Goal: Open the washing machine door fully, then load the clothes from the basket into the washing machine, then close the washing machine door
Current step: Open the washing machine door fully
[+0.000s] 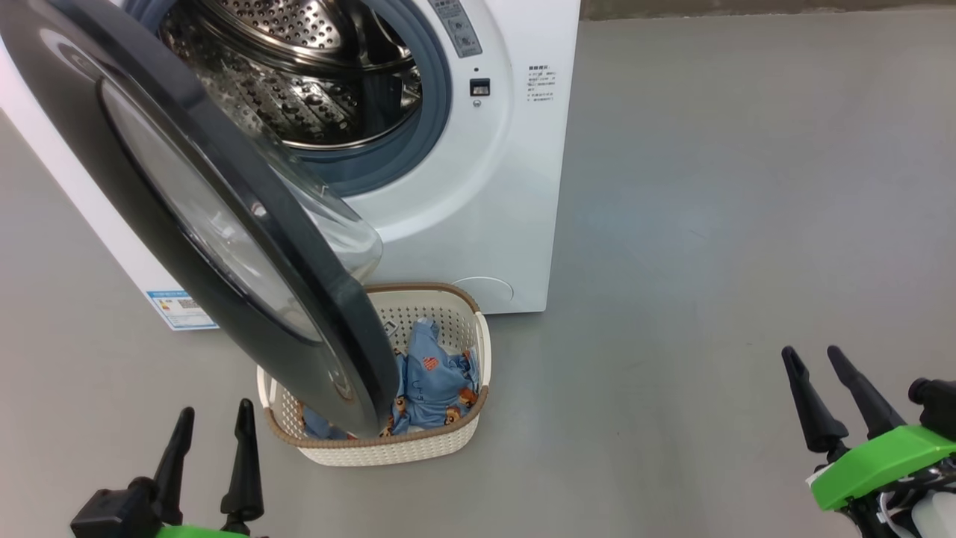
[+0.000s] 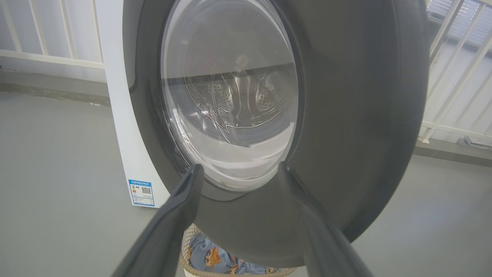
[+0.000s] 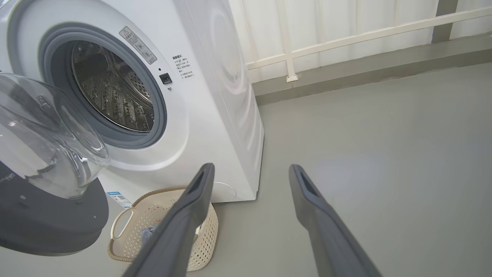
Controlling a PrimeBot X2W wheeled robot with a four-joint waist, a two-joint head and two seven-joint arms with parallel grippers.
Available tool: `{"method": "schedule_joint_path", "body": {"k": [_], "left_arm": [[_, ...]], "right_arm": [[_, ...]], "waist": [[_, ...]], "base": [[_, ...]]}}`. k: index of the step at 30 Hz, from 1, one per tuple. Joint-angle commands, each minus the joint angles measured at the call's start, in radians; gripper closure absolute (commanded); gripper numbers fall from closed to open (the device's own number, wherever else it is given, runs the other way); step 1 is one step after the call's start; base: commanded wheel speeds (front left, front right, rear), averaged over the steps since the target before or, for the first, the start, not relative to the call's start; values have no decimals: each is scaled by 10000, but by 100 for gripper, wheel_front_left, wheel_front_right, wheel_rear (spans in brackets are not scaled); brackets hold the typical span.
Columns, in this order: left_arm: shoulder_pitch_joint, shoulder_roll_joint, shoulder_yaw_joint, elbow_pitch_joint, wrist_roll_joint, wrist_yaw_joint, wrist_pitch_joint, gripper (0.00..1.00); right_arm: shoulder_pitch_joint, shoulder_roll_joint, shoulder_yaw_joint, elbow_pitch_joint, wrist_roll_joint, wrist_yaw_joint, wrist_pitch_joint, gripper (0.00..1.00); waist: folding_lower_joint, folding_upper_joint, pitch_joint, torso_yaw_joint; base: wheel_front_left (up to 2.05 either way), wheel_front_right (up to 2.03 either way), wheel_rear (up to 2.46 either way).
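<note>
Washing machine (image 1: 478, 187), door (image 1: 202, 217) swung out; blue sticker (image 2: 141, 193) with QR code, print illegible; left gripper (image 1: 216, 407), right gripper (image 1: 810, 350) both spread, empty.

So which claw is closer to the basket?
Left. The left claw is just left of the basket, not touching it; the right claw is far away across the floor on the other side.

This is looking like a home laundry corner, perhaps a balcony or utility area. A white front-loading washing machine (image 3: 219, 100) is standing directly on a bare grey floor (image 3: 384, 154). A cream basket (image 1: 396, 452) of clothes (image 1: 437, 381) is sitting before it, and white railing bars (image 3: 283, 38) are rising from a low grey kerb (image 3: 365, 71) behind.
</note>
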Motion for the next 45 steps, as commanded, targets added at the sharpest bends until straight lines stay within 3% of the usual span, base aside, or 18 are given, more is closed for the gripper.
{"method": "schedule_joint_path", "body": {"k": [1,10,11,12,13,14,24,33,39,45], "left_arm": [[-407,102,351,-219,70,-25,-65,0],[-435,72,377,-162,52,-25,-65,0],[-439,77,362,-127,53,-25,-65,14],[-445,85,346,-99,54,-25,-65,53],[-452,92,338,-75,56,-25,-65,68],[-459,93,333,-55,57,-25,-65,100],[-847,44,528,-560,-100,-25,-65,100],[-1235,-49,432,-2815,-336,-25,-65,100],[-1262,-64,-747,-4162,-397,-16,-65,100],[-1326,-66,-2645,-4221,-729,88,-65,100]], "right_arm": [[102,-145,176,-139,-177,100,-119,0],[121,-64,159,-38,-292,100,-120,0],[115,-65,146,-42,-298,100,-120,0],[114,-67,136,-44,-304,100,-120,0],[115,-70,126,-49,-312,100,-120,0],[118,-74,114,-55,-323,100,-120,0],[208,-87,55,-103,-385,100,-120,0],[194,-122,101,-55,-357,100,-120,0],[181,-113,114,-64,-373,100,-120,0],[166,-98,118,-103,-378,100,-120,0]], "waist": [[0,0,7,11],[0,0,60,12],[0,0,55,12],[0,0,48,14],[0,0,41,16],[0,0,33,21],[0,0,-53,120],[0,0,-127,106],[0,0,-149,68],[0,0,-98,63]], "base": [[0,0,0],[0,0,0],[0,0,0],[0,0,0],[0,0,0],[0,0,0],[0,0,0],[0,0,0],[0,0,0],[0,0,0]]}}
